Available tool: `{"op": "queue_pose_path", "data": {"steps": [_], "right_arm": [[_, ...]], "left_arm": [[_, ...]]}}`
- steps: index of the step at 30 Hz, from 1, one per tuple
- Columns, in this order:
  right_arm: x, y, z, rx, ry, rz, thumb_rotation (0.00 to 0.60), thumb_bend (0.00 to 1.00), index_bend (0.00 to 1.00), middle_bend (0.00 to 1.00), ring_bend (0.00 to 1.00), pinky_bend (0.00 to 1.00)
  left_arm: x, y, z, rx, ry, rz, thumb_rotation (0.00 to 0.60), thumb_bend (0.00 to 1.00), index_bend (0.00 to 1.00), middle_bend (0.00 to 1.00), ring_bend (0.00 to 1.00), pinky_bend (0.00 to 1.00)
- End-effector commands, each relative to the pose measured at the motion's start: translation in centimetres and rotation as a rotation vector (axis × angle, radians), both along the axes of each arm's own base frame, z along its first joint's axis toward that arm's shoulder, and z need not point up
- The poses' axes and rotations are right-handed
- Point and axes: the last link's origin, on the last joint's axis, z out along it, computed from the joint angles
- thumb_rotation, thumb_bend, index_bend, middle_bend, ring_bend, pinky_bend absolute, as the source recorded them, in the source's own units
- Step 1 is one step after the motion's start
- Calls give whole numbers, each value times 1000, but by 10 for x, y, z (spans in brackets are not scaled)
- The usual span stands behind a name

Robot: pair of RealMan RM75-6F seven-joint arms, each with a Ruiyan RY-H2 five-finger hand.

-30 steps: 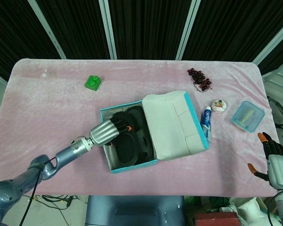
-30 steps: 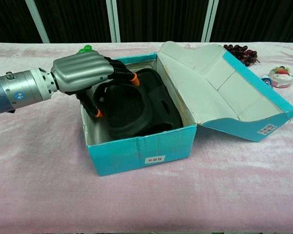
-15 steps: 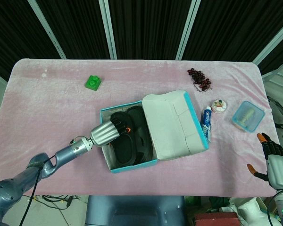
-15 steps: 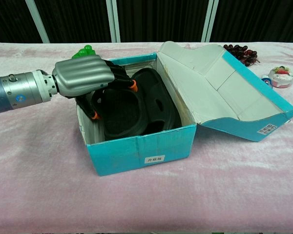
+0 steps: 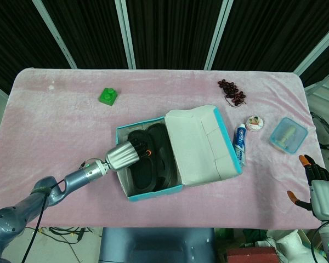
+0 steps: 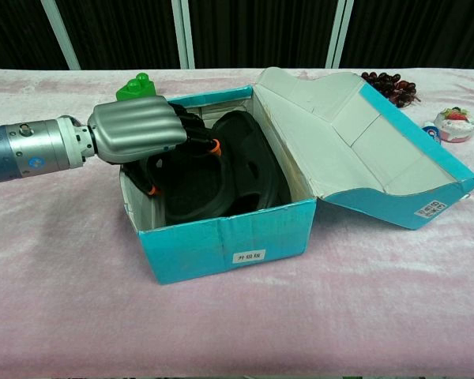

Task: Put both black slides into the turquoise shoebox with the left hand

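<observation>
— Slides? Both black slides [image 6: 221,170] are seen inside the turquoise shoebox [image 6: 225,249], lid open.

— Hands? One slide is gripped by the left hand [image 6: 138,130]; right hand [image 5: 313,183] is held with fingers spread, nothing in it.

From my screens the tablecloth [image 6: 79,308] looked like soft pink plush with a crushed nap. The shoebox [image 6: 221,246] was matt turquoise card, plain grey-white inside its lid [image 6: 332,134]. The slides [image 6: 245,170] read as dull black rubbery foam. My left hand [image 6: 138,130] had a smooth, satin silver shell, and the green block [image 5: 107,96] was glossy plastic.
</observation>
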Motion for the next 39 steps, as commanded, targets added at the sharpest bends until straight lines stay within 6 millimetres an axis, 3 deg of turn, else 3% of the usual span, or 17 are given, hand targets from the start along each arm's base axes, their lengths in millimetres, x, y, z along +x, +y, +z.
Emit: {"op": "queue_pose_path", "data": {"steps": [1, 11, 20, 39], "right_arm": [[0, 0, 0, 0, -3, -2, 600, 140, 0, 41, 121, 150], [0, 0, 1, 1, -5, -4, 600, 141, 0, 41, 121, 150], [0, 0, 0, 2, -6, -6, 600, 141, 0, 42, 121, 150], [1, 0, -1, 9, -10, -11, 600, 141, 0, 43, 121, 150]], "left_arm": [[-2, 0, -2, 5, 31, -9, 600, 277, 274, 340, 193, 297], [-3, 0, -5, 9, 42, 27, 600, 170, 230, 275, 162, 272], [3, 2, 3, 27, -13, 53, 600, 101, 110, 110, 51, 187], [12, 2, 23, 30, -106, 104, 600, 46, 73, 63, 0, 142]]}}
